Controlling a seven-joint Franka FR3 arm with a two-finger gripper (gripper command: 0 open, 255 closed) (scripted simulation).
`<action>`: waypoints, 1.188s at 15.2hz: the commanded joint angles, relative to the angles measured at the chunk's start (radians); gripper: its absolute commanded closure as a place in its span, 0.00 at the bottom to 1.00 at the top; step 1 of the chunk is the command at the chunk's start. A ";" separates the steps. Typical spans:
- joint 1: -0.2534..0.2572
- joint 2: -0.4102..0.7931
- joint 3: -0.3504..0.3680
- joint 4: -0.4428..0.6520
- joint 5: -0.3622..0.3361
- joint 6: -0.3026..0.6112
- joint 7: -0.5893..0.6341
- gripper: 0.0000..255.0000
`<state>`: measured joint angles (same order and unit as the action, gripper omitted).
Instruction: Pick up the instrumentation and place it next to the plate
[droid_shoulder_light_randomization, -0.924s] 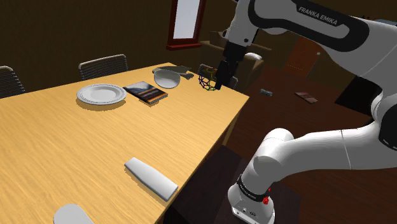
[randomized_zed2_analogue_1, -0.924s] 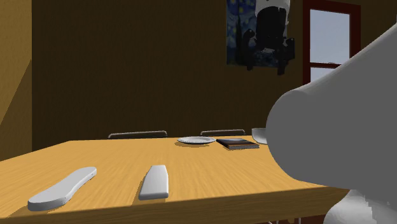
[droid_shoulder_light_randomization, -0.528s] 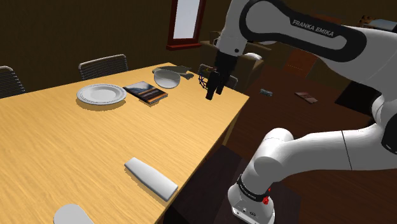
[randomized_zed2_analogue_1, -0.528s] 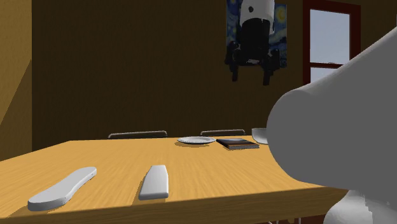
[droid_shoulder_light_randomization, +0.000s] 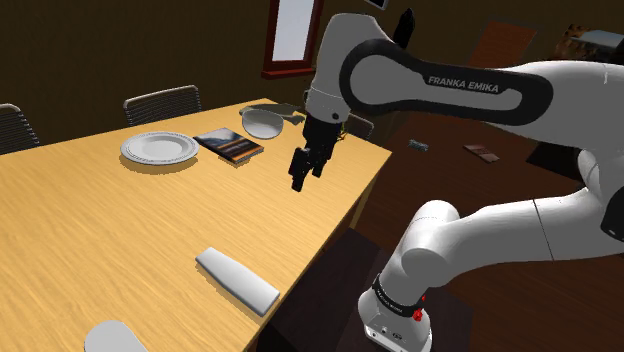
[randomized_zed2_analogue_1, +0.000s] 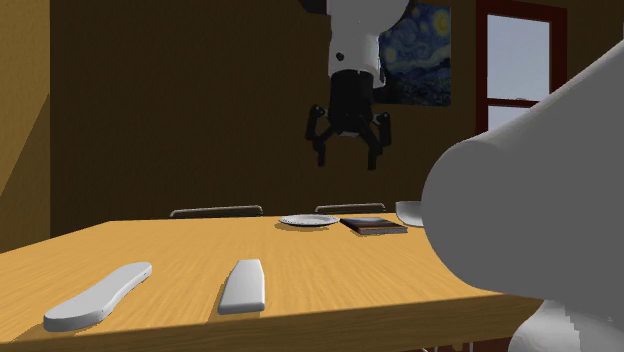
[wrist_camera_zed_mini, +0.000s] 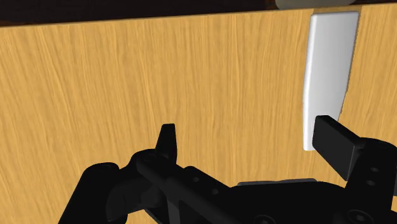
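1. The all-black two-finger gripper (randomized_zed2_analogue_1: 347, 160) hangs above the light wooden table (droid_shoulder_light_randomization: 120, 220), its fingers spread apart with nothing between them.
2. The flat white rectangular slab (droid_shoulder_light_randomization: 237, 279) lies on the table at 7 o'clock from the gripper in the shoulder view.
3. The round white plate (droid_shoulder_light_randomization: 160, 148) sits near 9 o'clock, with a dark book (droid_shoulder_light_randomization: 230, 144) just beside it.
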<state>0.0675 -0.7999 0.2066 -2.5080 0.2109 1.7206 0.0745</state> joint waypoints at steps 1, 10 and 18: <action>0.013 0.028 0.047 -0.024 0.024 0.058 0.036 0.00; 0.049 0.233 0.270 -0.051 0.090 0.309 0.205 0.00; 0.014 0.501 0.471 0.009 0.023 0.518 0.397 0.00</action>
<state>0.0889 -0.3293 0.6593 -2.5014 0.2481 2.2109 0.4526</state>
